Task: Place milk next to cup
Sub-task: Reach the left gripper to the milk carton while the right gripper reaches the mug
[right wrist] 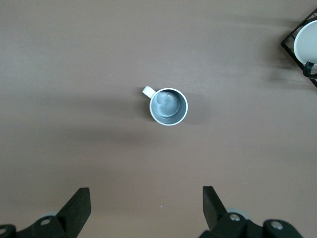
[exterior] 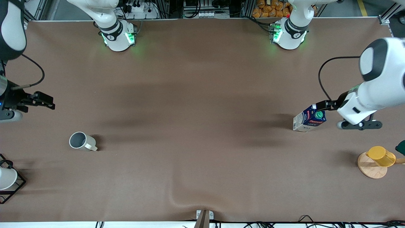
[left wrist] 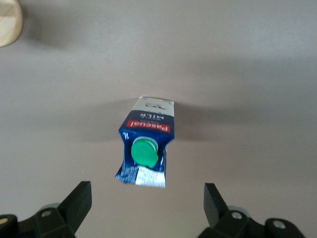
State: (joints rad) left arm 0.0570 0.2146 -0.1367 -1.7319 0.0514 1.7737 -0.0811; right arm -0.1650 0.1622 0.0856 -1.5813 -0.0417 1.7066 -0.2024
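Observation:
The milk (exterior: 309, 119), a dark blue carton with a green cap, stands on the table toward the left arm's end. It also shows in the left wrist view (left wrist: 146, 148). My left gripper (exterior: 323, 105) is open and empty in the air well above the carton, its jaws wide apart and not touching it (left wrist: 146, 199). The cup (exterior: 81, 141), a grey-cream mug with a small handle, stands toward the right arm's end. In the right wrist view the cup (right wrist: 169, 106) is seen from above. My right gripper (exterior: 42, 101) is open and empty in the air (right wrist: 146, 203), apart from the cup.
A yellow cup (exterior: 381, 155) hangs on a wooden mug stand with a round disc as its base near the left arm's end; the disc also shows in the left wrist view (left wrist: 7, 22). A white cup in a black wire rack (exterior: 8, 180) stands at the right arm's end. The cloth has a wrinkle (exterior: 177, 199) near its front edge.

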